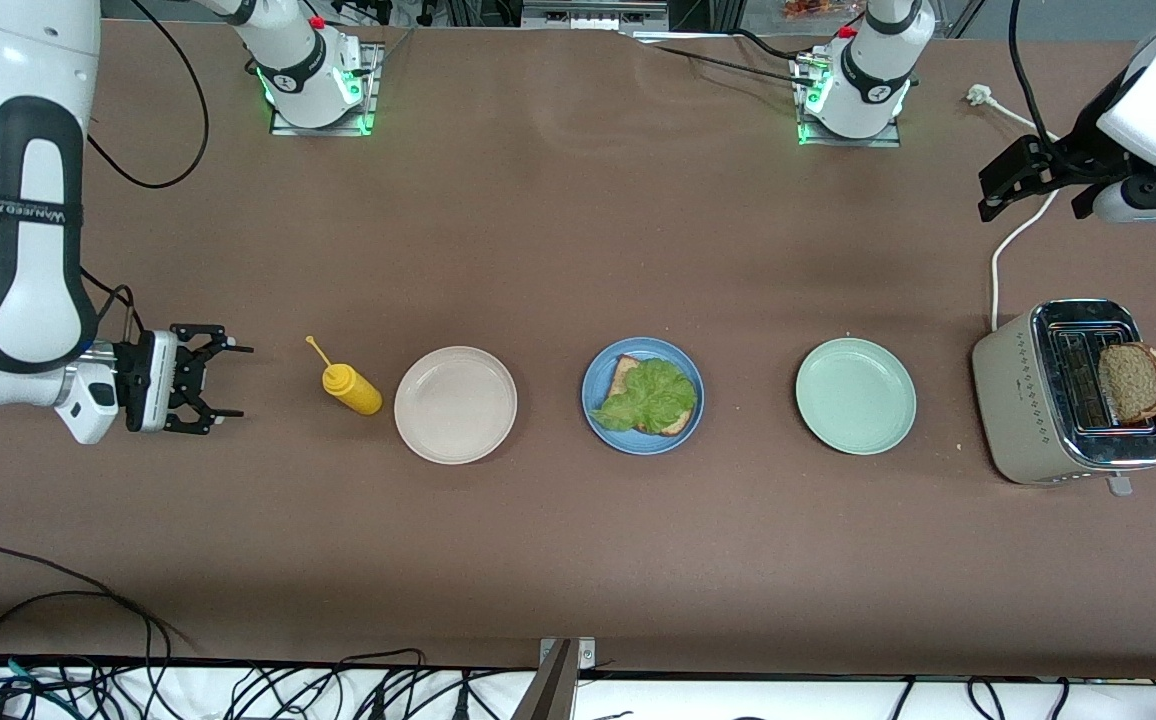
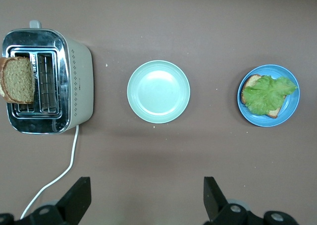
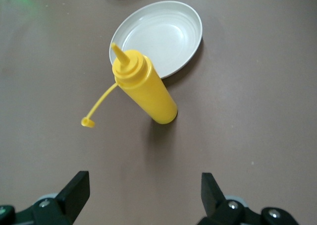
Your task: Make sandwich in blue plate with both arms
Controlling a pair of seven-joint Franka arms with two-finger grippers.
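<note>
A row of things lies across the middle of a brown table (image 1: 558, 240). At its centre sits the blue plate (image 1: 643, 396), holding one brown bread slice (image 1: 626, 372) with a ruffled green lettuce leaf (image 1: 648, 397) spread over it; no top slice covers the leaf. The second bread slice (image 1: 1133, 382) stands upright in a slot of a cream and chrome toaster (image 1: 1028, 405) at the left arm's end of the table. Between toaster and blue plate rests a mint-green plate (image 1: 855, 396). Toward the right arm's end sit a cream-white plate (image 1: 455, 404) and, just beside it, a yellow squeeze bottle (image 1: 351, 388) with its cap dangling on a strap. The right gripper (image 1: 223, 381) hangs low near the bottle, fingers spread apart and holding nothing, well apart from the blue plate. The left gripper (image 1: 1013, 190) hovers up above the table's end near the toaster's white cord (image 1: 1013, 240), fingers also apart and holding nothing. Bare table surrounds the blue plate on every side, with wide open tabletop between the row and the table's edges.
</note>
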